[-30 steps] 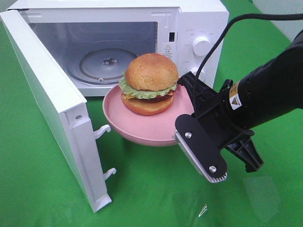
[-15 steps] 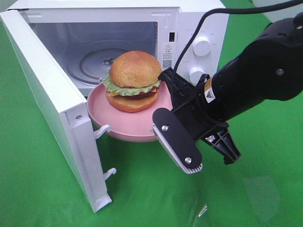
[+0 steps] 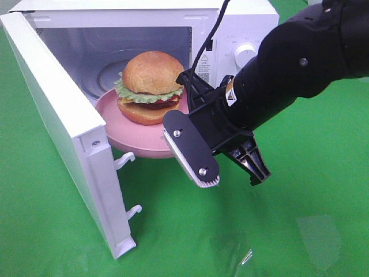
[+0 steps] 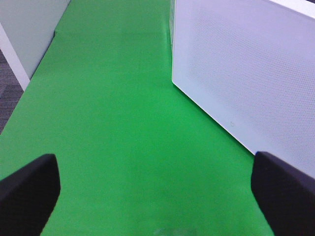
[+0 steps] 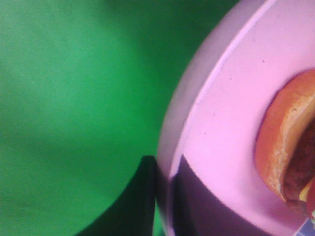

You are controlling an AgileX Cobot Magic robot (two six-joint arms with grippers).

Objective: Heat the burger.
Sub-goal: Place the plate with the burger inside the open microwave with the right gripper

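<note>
Pinching unit: right gripper (image 3: pixel 176 137), with its dark fingers (image 5: pixel 140 204) pressed together on the near rim of the pink plate (image 3: pixel 124 137). One finger is on the outer wall and one on the inner face.

Item, burger (image 3: pixel 151 86): stands upright on the plate, just beyond the fingertips and toward the plate's middle. A strip of bare pink separates it from the fingers.

Item, microwave (image 3: pixel 242 23): directly ahead of the right gripper. Its door (image 3: pixel 57 127) is swung wide open on the far side of the plate from the gripper.

Placement: the plate's far part sits in the mouth of the cavity and hides part of the glass turntable (image 3: pixel 104 75). The pinched rim hangs outside the front edge.

Edges: the rim opposite the gripper lies close to the door's inner face, and whether they touch cannot be told. The door latches (image 3: pixel 124 160) sit just below that rim.

Room: the cavity roof stands well above the bun. Green cloth (image 3: pixel 300 231) spreads wide beneath and behind the gripper.

Second unit: left gripper (image 4: pixel 157 196), fingers spread wide over the green cloth. A white dotted panel (image 4: pixel 246 73) rises ahead and to one side, apart from the fingertips.
</note>
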